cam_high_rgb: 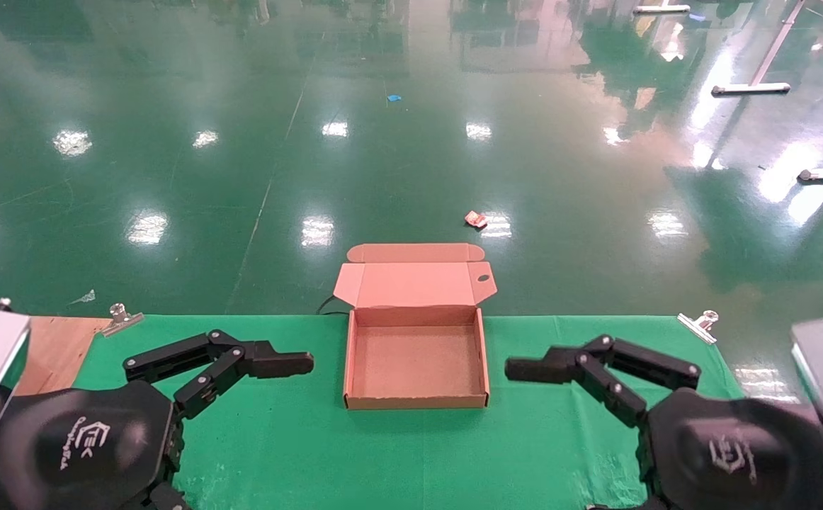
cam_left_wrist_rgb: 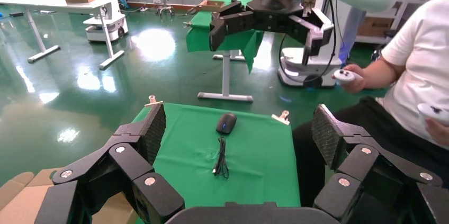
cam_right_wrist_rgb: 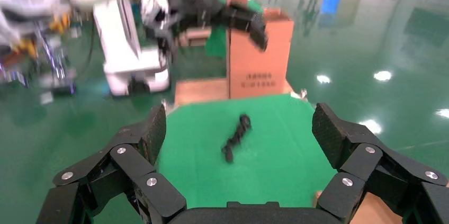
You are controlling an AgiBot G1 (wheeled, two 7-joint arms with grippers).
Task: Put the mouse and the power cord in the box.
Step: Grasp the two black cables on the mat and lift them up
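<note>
The brown cardboard box [cam_high_rgb: 349, 368] sits open and empty in the middle of the green cloth, its lid [cam_high_rgb: 411, 283] folded back. My left gripper [cam_high_rgb: 298, 363] hovers open to its left and my right gripper [cam_high_rgb: 521, 368] hovers open to its right, both pointing at the box. In the left wrist view the black mouse [cam_left_wrist_rgb: 226, 123] lies on the cloth between the open fingers [cam_left_wrist_rgb: 154, 128], its thin cable [cam_left_wrist_rgb: 221, 159] bunched beside it. The right wrist view shows the black power cord [cam_right_wrist_rgb: 236, 136] coiled on the cloth. Neither shows in the head view.
Metal clips [cam_high_rgb: 120, 316] [cam_high_rgb: 698, 322] pin the cloth at the far corners. A wooden tabletop [cam_high_rgb: 50, 347] shows at the left. A seated person [cam_left_wrist_rgb: 413, 75] holds controllers beside the table. A tall carton [cam_right_wrist_rgb: 259, 57] stands beyond the table's left end.
</note>
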